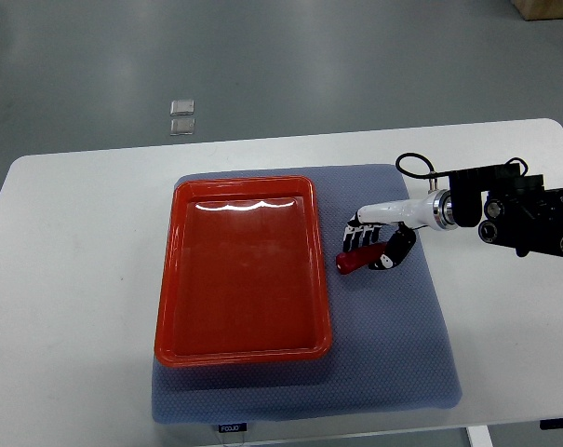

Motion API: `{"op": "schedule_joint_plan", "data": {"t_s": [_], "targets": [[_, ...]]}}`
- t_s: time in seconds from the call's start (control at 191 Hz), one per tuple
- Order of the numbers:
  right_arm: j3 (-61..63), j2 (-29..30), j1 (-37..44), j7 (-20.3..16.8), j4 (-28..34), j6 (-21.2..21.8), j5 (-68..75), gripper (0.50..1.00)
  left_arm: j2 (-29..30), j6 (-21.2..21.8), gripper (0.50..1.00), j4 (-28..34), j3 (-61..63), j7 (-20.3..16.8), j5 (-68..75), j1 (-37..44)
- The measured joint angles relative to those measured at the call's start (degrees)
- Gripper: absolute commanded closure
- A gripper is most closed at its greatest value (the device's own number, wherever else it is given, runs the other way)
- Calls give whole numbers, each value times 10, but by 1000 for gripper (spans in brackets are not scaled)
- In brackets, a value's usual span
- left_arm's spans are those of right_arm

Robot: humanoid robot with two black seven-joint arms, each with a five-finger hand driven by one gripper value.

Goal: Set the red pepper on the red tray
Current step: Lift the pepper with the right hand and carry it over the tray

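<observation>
The red tray [177,279] lies on a blue-grey mat in the middle of the white table, with nothing in it. The red pepper [354,261] is just right of the tray's right rim, over the mat. My right hand [372,244] comes in from the right edge and its fingers are curled around the pepper; most of the pepper's length shows, from its left end to the thumb. I cannot tell whether the pepper touches the mat. The left arm is out of view.
The blue-grey mat [393,354] reaches past the tray on the right and front. The white table [76,279] surrounds it. Two small clear squares [181,116] lie on the grey floor beyond the table's far edge.
</observation>
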Motion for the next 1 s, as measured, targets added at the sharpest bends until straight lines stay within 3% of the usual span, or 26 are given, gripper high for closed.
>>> {"op": "schedule_joint_plan", "data": {"t_s": [0.052,0.366,0.67,0.817,1.0], "targets": [[0,1,-2,0,0,-3,-3,1000,0,0,500,0,0,0,0,0],[4,-15,7,1,-1,-6,-9,1000,0,0,500,1,0,0,0,0],[9,-28,102,1,14,4,17,1000,0,1,500,1,1,0,0,0],[9,11,135,1,12,0,53,1000,0,1,500,1,1,0,0,0],[2,112,152,1,-28,-3,87,1000,0,1,500,1,0,0,0,0]]}}
